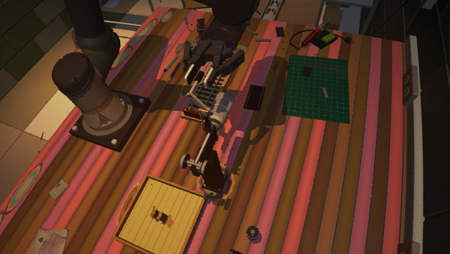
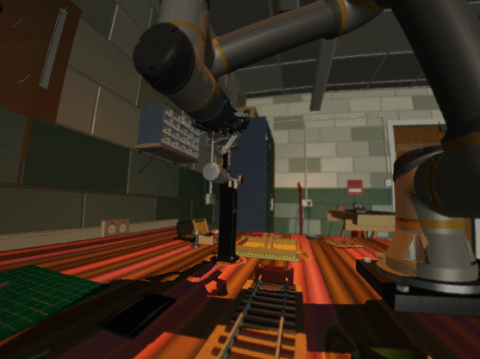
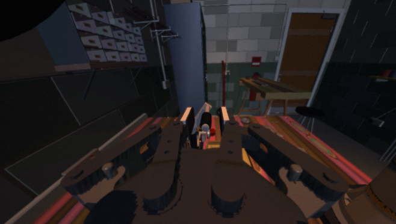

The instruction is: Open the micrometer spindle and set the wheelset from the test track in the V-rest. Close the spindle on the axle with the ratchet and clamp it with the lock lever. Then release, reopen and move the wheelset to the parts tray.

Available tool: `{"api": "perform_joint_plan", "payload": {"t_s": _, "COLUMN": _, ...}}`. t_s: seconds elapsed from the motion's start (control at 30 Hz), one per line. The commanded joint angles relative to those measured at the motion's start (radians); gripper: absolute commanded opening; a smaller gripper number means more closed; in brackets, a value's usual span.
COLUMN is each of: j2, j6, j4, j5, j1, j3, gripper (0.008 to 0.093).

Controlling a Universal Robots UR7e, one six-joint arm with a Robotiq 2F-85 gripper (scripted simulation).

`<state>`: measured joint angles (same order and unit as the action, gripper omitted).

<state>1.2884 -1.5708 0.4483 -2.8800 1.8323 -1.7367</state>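
Note:
At the middle of the striped bench a black micrometer stand (image 1: 213, 170) rises from a round base, with its frame, lock lever and silver thimble (image 1: 221, 106) at the top. A wheelset (image 1: 192, 164) sits beside the stand's upper part. The test track (image 1: 208, 89) runs from the stand toward the far edge. My gripper (image 1: 202, 73) hovers above the track's far end, level with the micrometer's top, pointing at the thimble (image 3: 205, 121). It is partly open and holds nothing.
The arm's base (image 1: 106, 112) is bolted left of the track. The yellow parts tray (image 1: 161, 218) lies near the stand's foot. A green cutting mat (image 1: 317, 86) and a small black tray (image 1: 254, 97) lie to the right.

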Motion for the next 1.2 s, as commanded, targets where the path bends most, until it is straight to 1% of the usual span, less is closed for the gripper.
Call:
{"api": "perform_joint_plan", "payload": {"t_s": 0.0, "j2": 0.0, "j6": 0.0, "j4": 0.0, "j5": 0.0, "j1": 0.0, "j3": 0.001, "gripper": 0.04}}
{"api": "perform_joint_plan", "payload": {"t_s": 0.23, "j2": 0.001, "j6": 0.0, "j4": 0.0, "j5": 0.0, "j1": 0.0, "j3": 0.0, "gripper": 0.04}}
{"api": "perform_joint_plan", "payload": {"t_s": 0.27, "j2": 0.001, "j6": 0.0, "j4": 0.0, "j5": 0.0, "j1": 0.0, "j3": 0.0, "gripper": 0.039}}
{"api": "perform_joint_plan", "payload": {"t_s": 0.77, "j2": 0.001, "j6": 0.0, "j4": 0.0, "j5": 0.0, "j1": 0.0, "j3": 0.0, "gripper": 0.009}}
{"api": "perform_joint_plan", "payload": {"t_s": 0.8, "j2": 0.001, "j6": 0.0, "j4": 0.0, "j5": 0.0, "j1": 0.0, "j3": 0.0, "gripper": 0.008}}
{"api": "perform_joint_plan", "payload": {"t_s": 1.17, "j2": 0.001, "j6": 0.0, "j4": 0.0, "j5": 0.0, "j1": 0.0, "j3": 0.0, "gripper": 0.008}}
